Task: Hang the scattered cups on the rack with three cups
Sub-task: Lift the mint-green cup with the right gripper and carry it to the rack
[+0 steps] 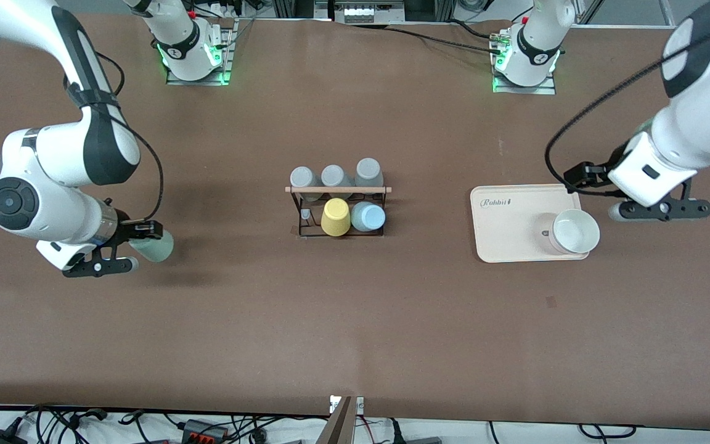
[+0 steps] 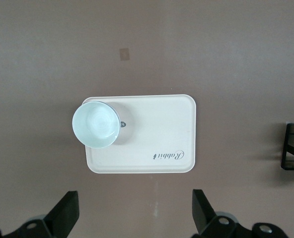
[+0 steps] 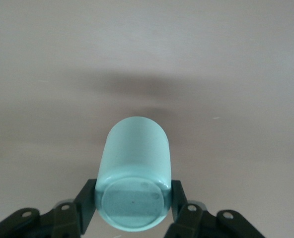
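The black wire rack with a wooden bar stands mid-table. A light blue cup hangs on its side nearer the front camera, next to a yellow cup. My right gripper is shut on the pale mint green cup and holds it on its side above bare table toward the right arm's end. In the right wrist view the fingers clamp the cup near its base. My left gripper is open and empty over the table beside the cream tray; it also shows in the left wrist view.
Three grey cups hang on the rack's side farther from the front camera. The cream tray lies toward the left arm's end and carries an upright white cup. The left wrist view shows the tray, that cup and a rack corner.
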Controlling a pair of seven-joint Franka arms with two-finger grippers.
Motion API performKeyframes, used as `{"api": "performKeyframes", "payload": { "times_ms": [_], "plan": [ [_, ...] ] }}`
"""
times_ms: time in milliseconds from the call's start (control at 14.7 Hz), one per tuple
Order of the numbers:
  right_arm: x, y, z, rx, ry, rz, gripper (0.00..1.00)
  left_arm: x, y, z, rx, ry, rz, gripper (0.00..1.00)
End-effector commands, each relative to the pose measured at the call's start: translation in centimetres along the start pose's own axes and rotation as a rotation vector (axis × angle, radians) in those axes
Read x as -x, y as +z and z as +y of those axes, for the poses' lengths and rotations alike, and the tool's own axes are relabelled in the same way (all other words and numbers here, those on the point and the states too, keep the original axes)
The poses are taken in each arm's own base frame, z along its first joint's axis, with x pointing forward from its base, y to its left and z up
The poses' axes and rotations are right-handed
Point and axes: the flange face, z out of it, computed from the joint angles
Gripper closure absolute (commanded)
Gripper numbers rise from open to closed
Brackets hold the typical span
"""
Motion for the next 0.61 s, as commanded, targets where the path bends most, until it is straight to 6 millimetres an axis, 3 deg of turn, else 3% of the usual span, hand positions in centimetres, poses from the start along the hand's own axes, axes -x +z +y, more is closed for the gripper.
{"api": "performKeyframes", "payload": {
  "times_ms": [0,136,272,545],
  "plan": [
    [0.2,-2.6,-5.8,-0.027,0.061,-0.024,0.68,1.5,-0.1,-2.2,-0.022,-0.064,0.050,0.00],
    [0.7,-3.6,-9.8,-0.020,0.088,-0.012,0.68,1.0,-1.4,-2.7,-0.014,-0.057,0.071,0.00],
    [1.5,-3.8,-13.6,-0.014,0.130,-0.006,0.68,1.9,-2.2,-1.9,-0.009,-0.051,0.053,0.00],
    [3.4,-4.4,-21.4,-0.014,0.210,0.015,0.68,1.7,-3.6,-1.9,0.002,-0.060,0.096,0.00]
  ]
}}
